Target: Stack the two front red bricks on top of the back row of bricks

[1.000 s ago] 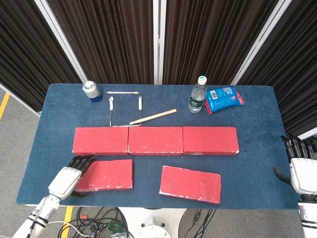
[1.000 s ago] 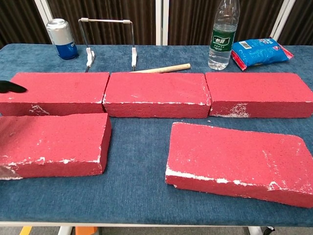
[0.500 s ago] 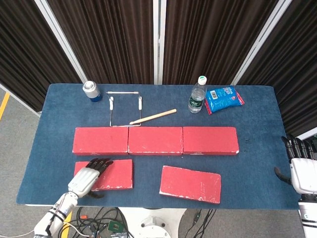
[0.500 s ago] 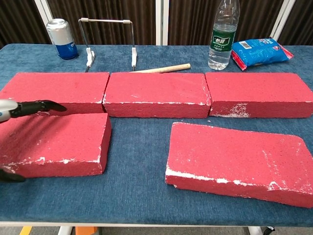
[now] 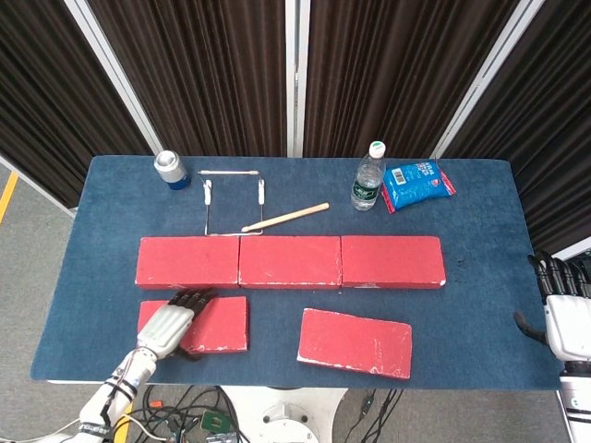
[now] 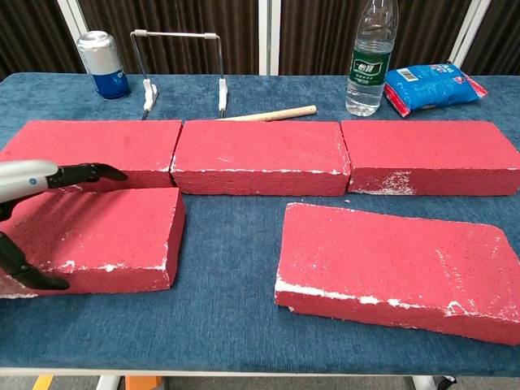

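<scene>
Bricks first: three red ones lie end to end in a back row (image 5: pixel 290 262) across the middle of the blue table (image 5: pixel 480 231), touching one another, and the two front bricks sit nearer you. The front left brick (image 5: pixel 217 323) lies just in front of the row's left end, square to it. The front right brick (image 5: pixel 355 342) lies a little apart from the row, slightly turned, with its right end further forward.

Your left hand (image 5: pixel 172 322) is over the front left brick — dark fingers (image 6: pixel 89 173) reach across the top toward its back edge, and in the chest view the thumb (image 6: pixel 24 269) hangs down against the front face. The fingers are spread along the brick's top. The grip has not closed; the brick lies flat on the table.

Your right hand (image 5: pixel 565 309) is off the table's right edge, well apart from every brick, fingers pointing up and slightly apart, holding nothing.

Behind the row stand a can (image 5: pixel 171 170), a wire stand (image 5: pixel 234 198), a wooden stick (image 5: pixel 285 217), a water bottle (image 5: pixel 367 177) and a blue snack bag (image 5: pixel 417 183) — all near the far edge.
</scene>
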